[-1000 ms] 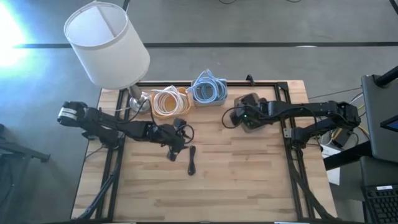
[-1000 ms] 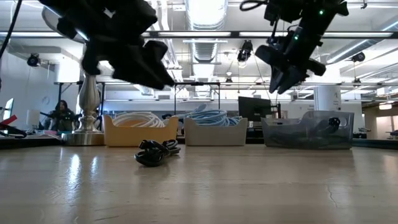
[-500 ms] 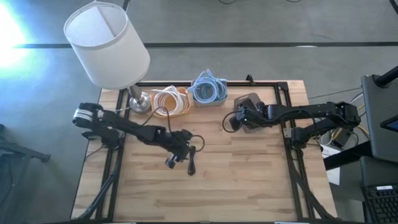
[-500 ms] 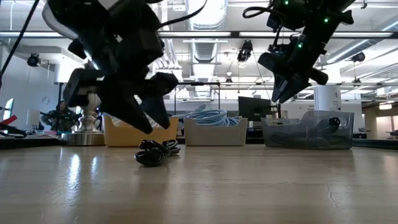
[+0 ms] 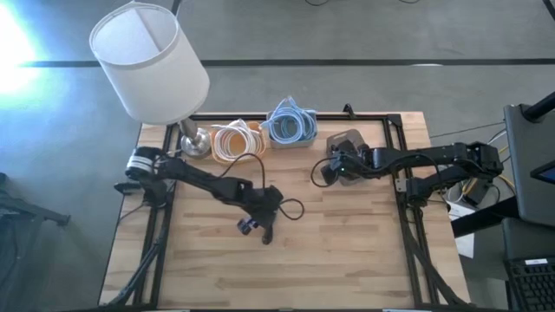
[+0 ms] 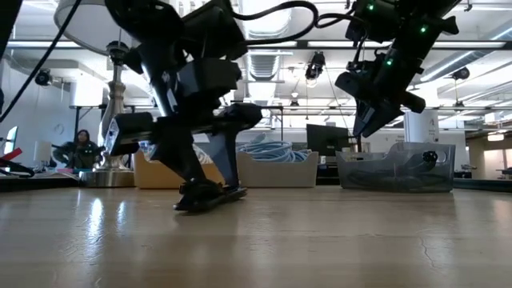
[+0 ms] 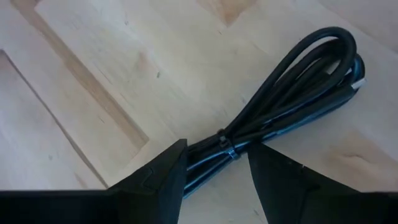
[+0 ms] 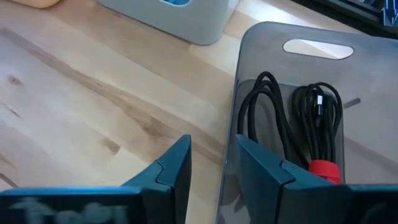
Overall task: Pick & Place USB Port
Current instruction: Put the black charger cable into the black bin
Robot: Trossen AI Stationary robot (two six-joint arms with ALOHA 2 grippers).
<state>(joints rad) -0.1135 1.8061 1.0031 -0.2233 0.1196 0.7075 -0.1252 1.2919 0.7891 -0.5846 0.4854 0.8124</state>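
Note:
A black USB cable [image 5: 268, 230] lies coiled and tied at its middle [image 7: 225, 148] on the wooden table, near the centre. My left gripper [image 5: 263, 218] has come down over it, open. Its two fingers [image 7: 163, 171] stand on either side of the bundle's tied part, close to the tabletop [image 6: 210, 187]. My right gripper [image 5: 330, 170] hangs open and holds nothing [image 8: 213, 149]. It is above the table beside a smoky clear bin [image 8: 249, 50] at the far right, and the bin holds more black cable. My left gripper straddles the cable bundle at its tie [image 7: 219, 138], its fingers slanting down from the table's left and far side. The bundle lies flat on the table. I cannot tell whether either finger touches it.
Along the far edge stand a lamp with a white shade [image 5: 149, 61], an orange bin of white cable [image 5: 236, 143], a grey bin of blue cable [image 5: 290, 128] and the smoky bin [image 5: 349, 140]. The near half of the table is bare wood.
My left gripper has gone toward the table's near edge and down onto the black cable. It has tipped more steeply downward and rolled, and it is still open. The cable has stayed where it was.

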